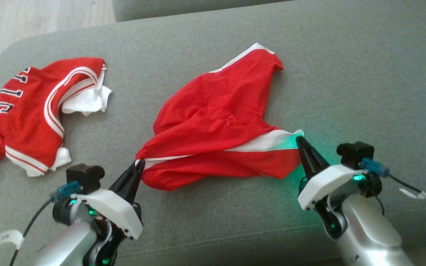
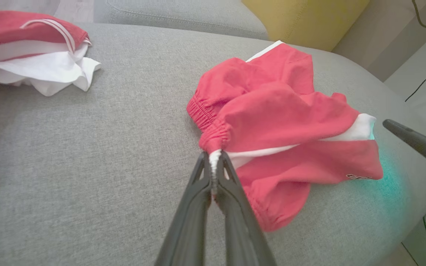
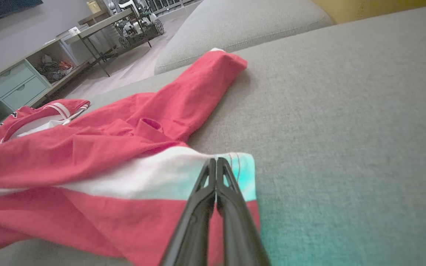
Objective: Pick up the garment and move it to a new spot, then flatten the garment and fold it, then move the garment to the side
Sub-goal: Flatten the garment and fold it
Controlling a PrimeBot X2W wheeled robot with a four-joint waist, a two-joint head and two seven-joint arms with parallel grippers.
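Grey sofa holds red shorts and a jersey, lettering unreadable.

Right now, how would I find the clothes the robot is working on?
Look at the big grey sofa cushion; two red clothes lie on it. The red shorts are the middle one, with the left gripper pinching their elastic corner. Unlike the red jersey on the left, they have no big letters, just a wide white stripe.
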